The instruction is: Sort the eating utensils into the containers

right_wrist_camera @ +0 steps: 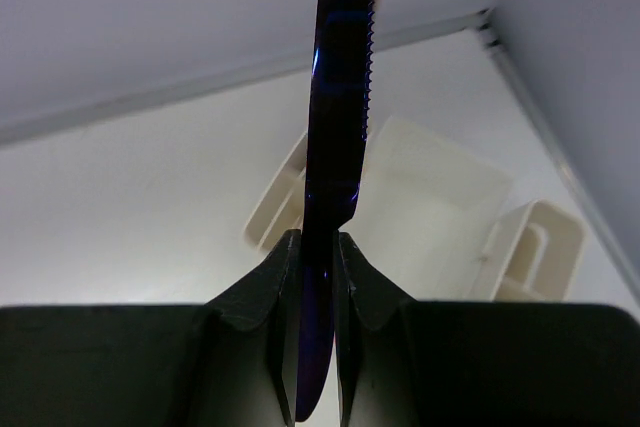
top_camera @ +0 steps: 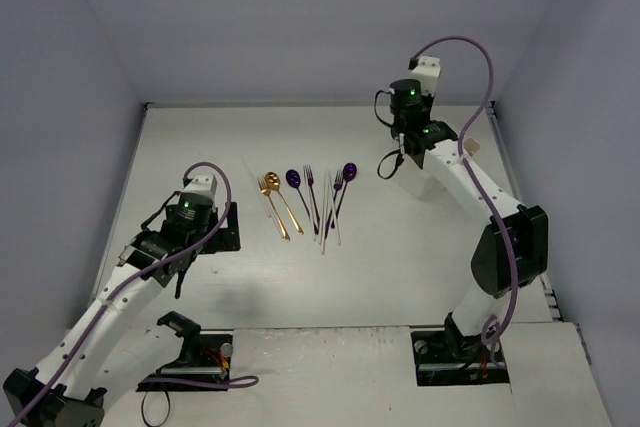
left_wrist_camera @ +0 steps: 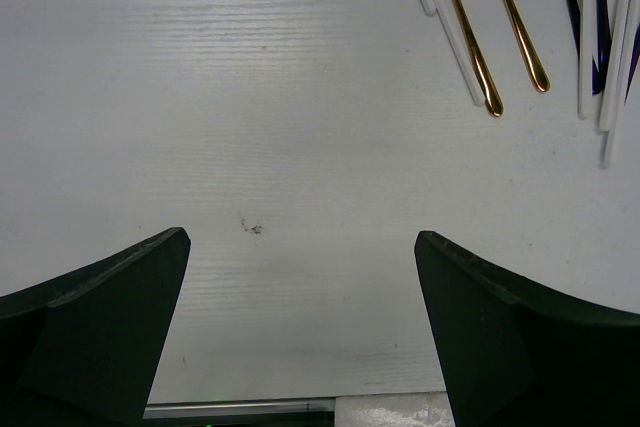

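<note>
The utensils lie in a row mid-table: a gold spoon (top_camera: 270, 185), purple spoons (top_camera: 293, 178) (top_camera: 349, 171), two dark forks (top_camera: 310, 187) and clear white pieces (top_camera: 324, 222). My right gripper (top_camera: 405, 152) (right_wrist_camera: 318, 242) is raised and shut on a dark purple-blue serrated knife (right_wrist_camera: 340, 97) (top_camera: 387, 168), over the white organizer (right_wrist_camera: 430, 207). My left gripper (top_camera: 220, 229) (left_wrist_camera: 300, 247) is open and empty, low over bare table left of the row. Gold handles (left_wrist_camera: 470, 42) and white handles (left_wrist_camera: 610, 47) show at its upper right.
The organizer has a large tray, a small cup (right_wrist_camera: 540, 247) on its right and another compartment (right_wrist_camera: 280, 202) on its left. In the top view only a beige corner (top_camera: 470, 148) shows behind the right arm. Grey walls close in the table.
</note>
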Controlling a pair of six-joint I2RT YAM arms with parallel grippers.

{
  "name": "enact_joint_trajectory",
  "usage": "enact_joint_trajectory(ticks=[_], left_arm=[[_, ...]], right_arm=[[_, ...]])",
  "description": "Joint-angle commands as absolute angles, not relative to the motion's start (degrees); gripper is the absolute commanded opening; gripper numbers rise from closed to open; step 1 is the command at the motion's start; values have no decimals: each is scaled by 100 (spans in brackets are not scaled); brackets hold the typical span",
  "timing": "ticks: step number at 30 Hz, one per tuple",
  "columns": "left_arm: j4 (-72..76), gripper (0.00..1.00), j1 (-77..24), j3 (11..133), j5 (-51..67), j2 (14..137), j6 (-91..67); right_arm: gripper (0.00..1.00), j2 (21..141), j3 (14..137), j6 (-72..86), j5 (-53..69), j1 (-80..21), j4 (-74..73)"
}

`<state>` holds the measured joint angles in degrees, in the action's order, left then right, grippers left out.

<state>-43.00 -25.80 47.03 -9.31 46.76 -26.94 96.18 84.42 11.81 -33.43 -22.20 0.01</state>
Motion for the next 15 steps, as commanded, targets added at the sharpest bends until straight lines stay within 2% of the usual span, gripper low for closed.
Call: enact_joint_trajectory(ticks=[1, 15], left_arm=[[-4052, 95, -2540, 4687, -1053, 4641, -2619], [-4052, 95, -2549, 4676, -1063, 4765, -2601]], right_arm=[[0, 9607, 8590, 702, -4312, -1944, 1943], [0, 10865, 9027, -599, -4386, -1573, 4257]])
